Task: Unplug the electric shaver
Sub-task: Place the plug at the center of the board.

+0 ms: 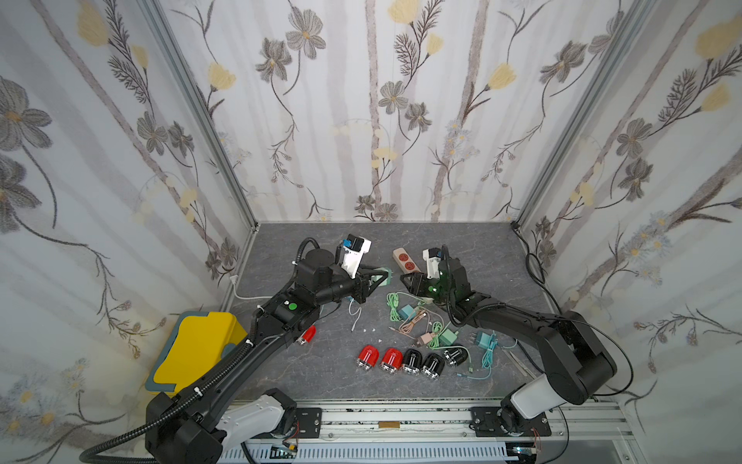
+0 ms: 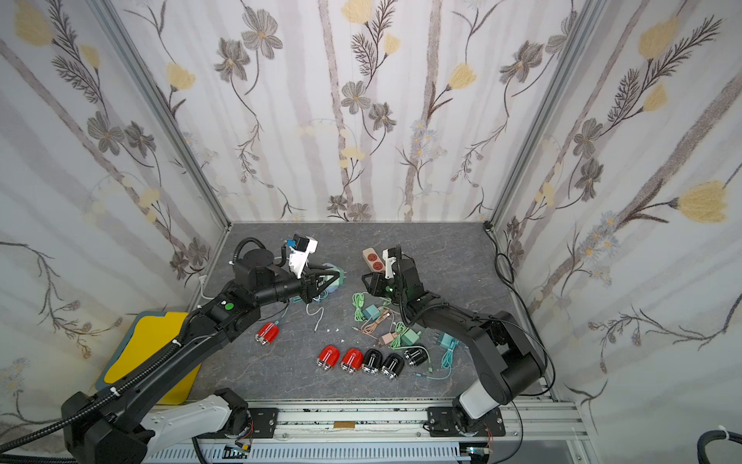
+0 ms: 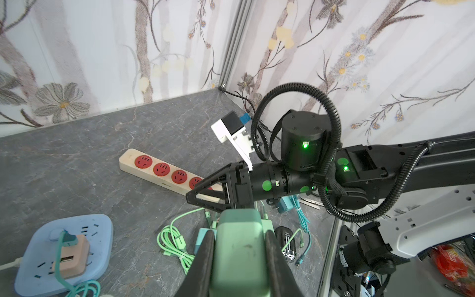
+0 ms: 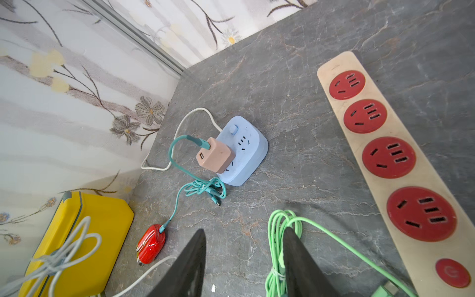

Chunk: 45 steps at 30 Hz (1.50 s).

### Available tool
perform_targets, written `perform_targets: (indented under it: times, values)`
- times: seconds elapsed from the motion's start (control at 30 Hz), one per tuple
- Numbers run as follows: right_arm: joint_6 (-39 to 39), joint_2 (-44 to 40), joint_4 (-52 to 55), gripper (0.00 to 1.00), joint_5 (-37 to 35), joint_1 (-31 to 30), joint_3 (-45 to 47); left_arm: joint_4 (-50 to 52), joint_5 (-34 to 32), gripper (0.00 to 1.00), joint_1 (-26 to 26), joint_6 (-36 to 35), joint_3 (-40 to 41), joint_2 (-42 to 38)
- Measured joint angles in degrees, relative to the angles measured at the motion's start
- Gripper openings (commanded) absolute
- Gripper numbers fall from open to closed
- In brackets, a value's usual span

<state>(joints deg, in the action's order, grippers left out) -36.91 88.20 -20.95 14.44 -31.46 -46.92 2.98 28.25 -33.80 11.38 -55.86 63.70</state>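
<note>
one unplugging pending: left gripper (image 3: 240, 232) clamped on green adapter (image 3: 239, 257), right gripper (image 4: 244, 231) apart; next, likely pinch teal plug (image 4: 162, 227) at lower-left red shaver (image 2: 268, 332).

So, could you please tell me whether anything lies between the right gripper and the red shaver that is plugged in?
Only a thin white cable lies on the table between the right gripper, jaws open, and the red shaver; the rest of that stretch is bare.
</note>
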Motion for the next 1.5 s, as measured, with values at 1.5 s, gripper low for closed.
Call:
perform_targets:
  times: [1.5]
  values:
    - [1.92,-2.73,1.90,0.47,0.20,0.17,2.36,-15.10,-3.06,0.34,-4.04,12.02,23.21,21.18]
